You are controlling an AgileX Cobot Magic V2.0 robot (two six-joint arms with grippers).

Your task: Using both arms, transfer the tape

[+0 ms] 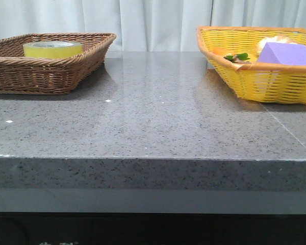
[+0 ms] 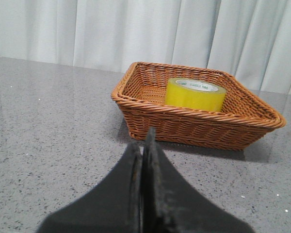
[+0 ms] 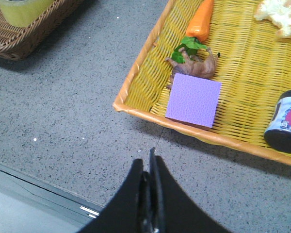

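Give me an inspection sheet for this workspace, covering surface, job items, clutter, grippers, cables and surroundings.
Surface: grey speckled stone table, glossy, with a seam line toward the right.
Job's things: tape lying flat in the brown wicker basket, untouched.
Clutter: yellow basket holding a purple block, toy carrot, small brown figure, bread-like item and a dark jar.
Grippers: left gripper shut, empty, short of the brown basket; right gripper shut, empty, over the table outside the yellow basket.
Cables: nothing seen.
Surroundings: pale curtain behind the table.
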